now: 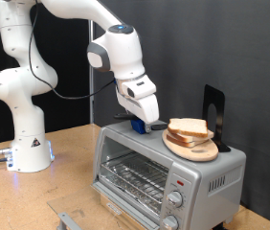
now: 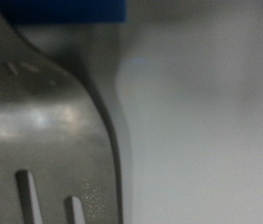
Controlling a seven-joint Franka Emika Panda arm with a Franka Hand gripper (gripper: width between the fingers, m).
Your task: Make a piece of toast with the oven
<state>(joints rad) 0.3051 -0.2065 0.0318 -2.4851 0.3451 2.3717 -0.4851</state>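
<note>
The silver-grey oven point(image 1: 164, 177) stands on the wooden table with its glass door open and the wire rack point(image 1: 135, 174) visible inside. On its roof lies a round wooden board point(image 1: 194, 149) with stacked bread slices; the top slice, the piece of toast point(image 1: 187, 126), is pale with a tan crust. My gripper point(image 1: 145, 122) is lowered onto the roof just to the exterior view's left of the board, at a small blue thing point(image 1: 136, 125). The wrist view is blurred: a grey slotted metal surface point(image 2: 38, 140) and a blue strip point(image 2: 57, 9), with no fingers clearly shown.
A black upright stand point(image 1: 214, 113) rises behind the board. Two knobs point(image 1: 176, 199) sit under a red light point(image 1: 180, 180) on the oven's front. The arm's white base point(image 1: 28, 149) stands on the table at the exterior view's left. A grey metal piece point(image 1: 68, 220) lies at the bottom edge.
</note>
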